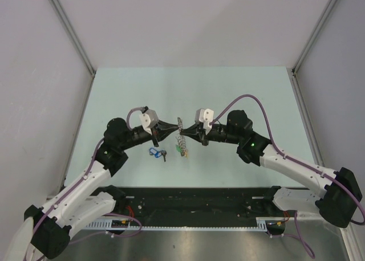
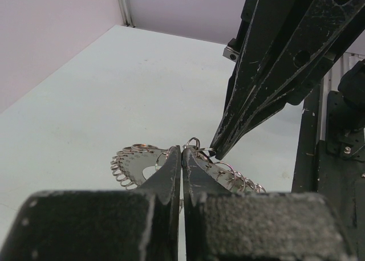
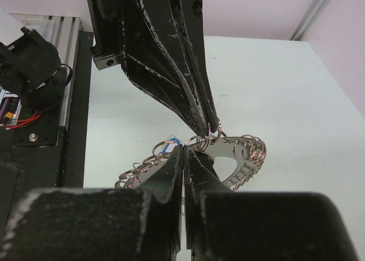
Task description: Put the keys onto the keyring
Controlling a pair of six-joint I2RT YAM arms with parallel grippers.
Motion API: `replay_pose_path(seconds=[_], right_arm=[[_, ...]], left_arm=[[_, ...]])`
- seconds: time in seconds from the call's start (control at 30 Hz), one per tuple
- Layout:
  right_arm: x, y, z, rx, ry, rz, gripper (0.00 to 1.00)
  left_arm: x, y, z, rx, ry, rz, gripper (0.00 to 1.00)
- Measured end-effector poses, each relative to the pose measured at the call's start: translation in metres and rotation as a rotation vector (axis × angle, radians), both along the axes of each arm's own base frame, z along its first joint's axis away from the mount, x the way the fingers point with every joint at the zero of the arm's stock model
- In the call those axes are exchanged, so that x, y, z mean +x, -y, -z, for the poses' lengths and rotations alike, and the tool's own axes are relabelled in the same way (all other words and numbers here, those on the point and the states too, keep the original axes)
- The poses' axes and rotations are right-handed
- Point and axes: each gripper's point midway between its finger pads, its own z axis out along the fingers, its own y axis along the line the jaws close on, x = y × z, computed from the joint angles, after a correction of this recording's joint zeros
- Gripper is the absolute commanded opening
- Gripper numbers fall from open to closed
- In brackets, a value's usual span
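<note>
The keyring [image 1: 181, 137], a flat grey metal ring fringed with small silvery loops, hangs edge-on above the table between both arms. Green and yellow tags [image 1: 183, 152] lie on the table beneath it. My left gripper [image 1: 175, 126] is shut on its rim from the left, and my right gripper [image 1: 186, 135] is shut on it from the right. In the left wrist view the shut jaws [image 2: 182, 153] pinch the keyring [image 2: 134, 164], with the right fingers [image 2: 228, 130] just beside them. In the right wrist view my gripper [image 3: 183, 150] clamps the keyring [image 3: 242, 158]. The blue-tagged key [image 1: 152, 153] lies on the table.
The pale green table [image 1: 228, 96] is walled by white panels at the left, back and right. A black rail with wiring [image 1: 194, 201] runs along the near edge between the arm bases.
</note>
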Motion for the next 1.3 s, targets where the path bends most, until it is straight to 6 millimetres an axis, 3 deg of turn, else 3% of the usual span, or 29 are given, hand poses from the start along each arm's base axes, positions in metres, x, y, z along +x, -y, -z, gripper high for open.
replay_pose_path(seconds=[0.37, 0.87, 1.3], right_arm=[[0.008, 0.000, 0.006, -0.018, -0.010, 0.039, 0.01], [0.015, 0.000, 0.011, -0.017, -0.064, 0.091, 0.37], [0.015, 0.009, -0.026, 0.118, -0.126, 0.164, 0.41]], left_arm=[[0.004, -0.009, -0.011, -0.081, -0.005, -0.061, 0.01], [0.004, -0.009, -0.018, -0.096, 0.019, -0.063, 0.00], [0.004, -0.009, -0.017, -0.094, 0.017, -0.064, 0.00]])
